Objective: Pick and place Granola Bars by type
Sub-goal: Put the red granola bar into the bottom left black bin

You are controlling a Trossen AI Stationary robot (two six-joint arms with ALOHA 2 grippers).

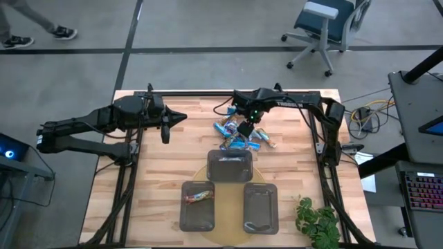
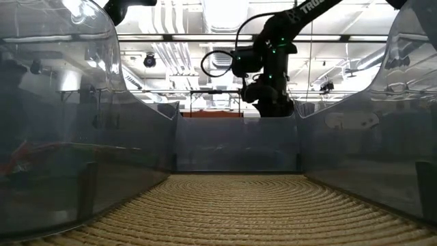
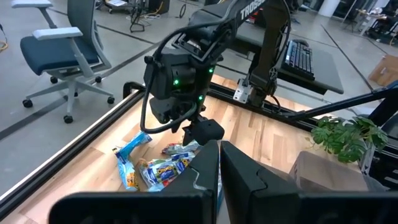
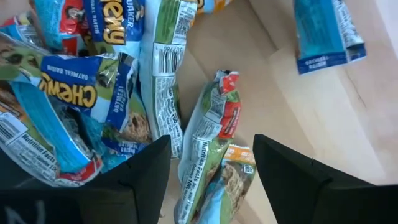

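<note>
Granola Bars (image 4: 81, 93) mostly bright blue; one wrapper (image 4: 217, 155) green-red-white; trays (image 1: 230, 167) dark grey; table (image 1: 166, 166) pale wood.

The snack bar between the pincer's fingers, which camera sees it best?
The right wrist view: the green-and-red bar fills the picture between the open right pincer. High and left wrist views show only the pile; the low view shows none.

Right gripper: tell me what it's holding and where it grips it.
Nothing is held. The right gripper hangs open over the pile of granola bars, its fingers either side of one green-and-red bar, not closed on it.
</note>
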